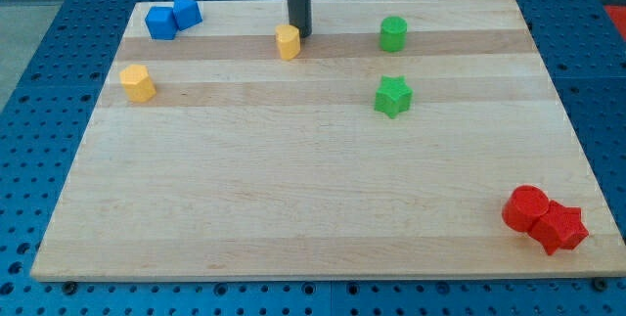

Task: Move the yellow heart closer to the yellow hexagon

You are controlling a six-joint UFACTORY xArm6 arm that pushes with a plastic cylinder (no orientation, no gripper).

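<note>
The yellow heart (288,41) stands near the view's top centre of the wooden board (313,199). The yellow hexagon (138,82) stands at the view's left, lower and well apart from the heart. My tip (298,34) comes down from the view's top and sits right against the heart's upper right side, on the side away from the hexagon.
Two blue blocks (172,19) touch each other at the view's top left. A green cylinder-like block (393,34) and a green star (392,96) stand right of the tip. Two red blocks (544,220) sit together at the bottom right corner.
</note>
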